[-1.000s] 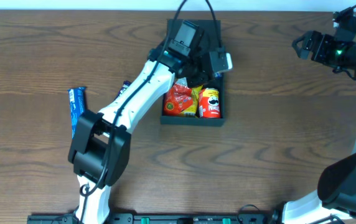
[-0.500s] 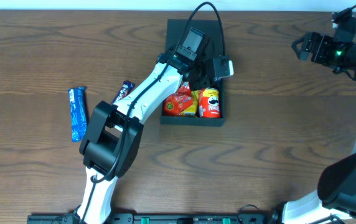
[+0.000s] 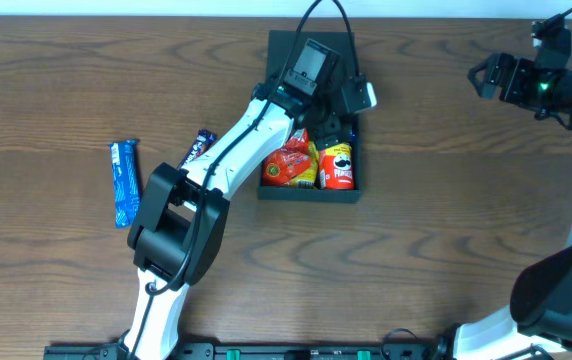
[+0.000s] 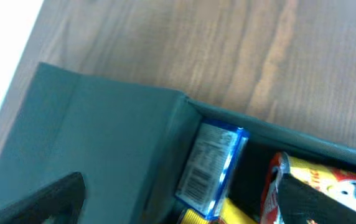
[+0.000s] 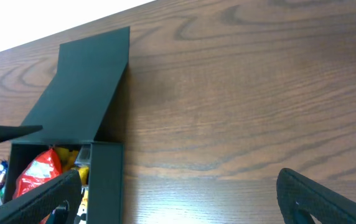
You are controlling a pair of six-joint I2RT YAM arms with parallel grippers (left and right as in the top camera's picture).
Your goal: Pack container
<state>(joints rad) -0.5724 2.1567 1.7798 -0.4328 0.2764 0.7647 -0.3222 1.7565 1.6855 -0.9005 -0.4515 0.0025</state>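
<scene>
So the container [image 3: 309,194] sits in the middle of the far half of the table [image 3: 446,250]. Its lid flap [image 5: 84,87] is thrown open on the far side, and we can't tell whether it lies flat or is propped up a bit. Inside we can see a red snack bag [image 3: 288,166], a Pringles can [image 3: 338,166] just beside it, and a blue packet [image 4: 212,165] tucked against the far wall by the hinge.

Our guess is that it's thin cardboard, so light and a bit floppy in the walls, and matte enough not to slip. The snacks give it a little weight, but it would probably slide if nudged. We reckon the free edge of the flap is the place to pinch it for closing, and a side wall is the place if the whole box has to move. Squeeze gently, because card creases.

The left arm reaches diagonally across the table, wrist pitched down over the far end of the box. The left gripper [image 4: 183,190] has its jaws spread wide with nothing between them. The right gripper [image 5: 179,177] is parked well off to the far right, jaws also wide and empty, looking back at the box.

A blue wrapper [image 3: 123,182] and a dark candy bar [image 3: 198,148] lie out on the table to the left, well apart from the box, so the packing doesn't look done.
</scene>
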